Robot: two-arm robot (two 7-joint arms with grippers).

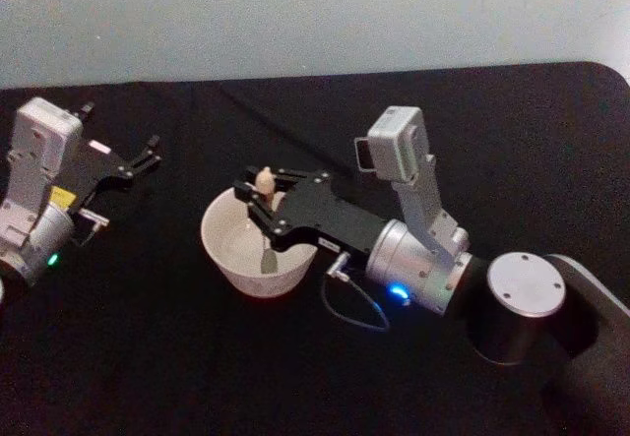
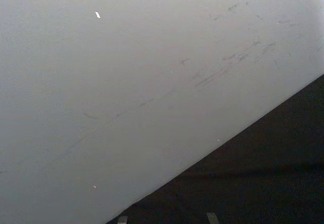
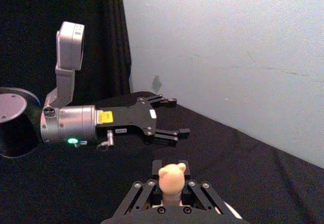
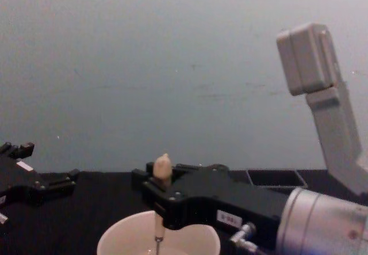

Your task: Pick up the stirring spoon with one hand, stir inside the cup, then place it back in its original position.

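Right gripper (image 1: 264, 198) over the cup (image 1: 246, 279), claw clamped on the spoon (image 1: 264, 178) just below its knob. Shaft hangs near upright, bowl down inside the cup. Left gripper (image 3: 174, 117) parked well left of the cup, claw apart. Holder (image 4: 276, 178) stands beyond the cup, behind the right arm.

Risks:
- 1 wide sweep could knock the shaft against the cup wall and shove or tip it.
- The spoon may pivot in the pinch, spoiling the drop into the holder's narrow mouth.
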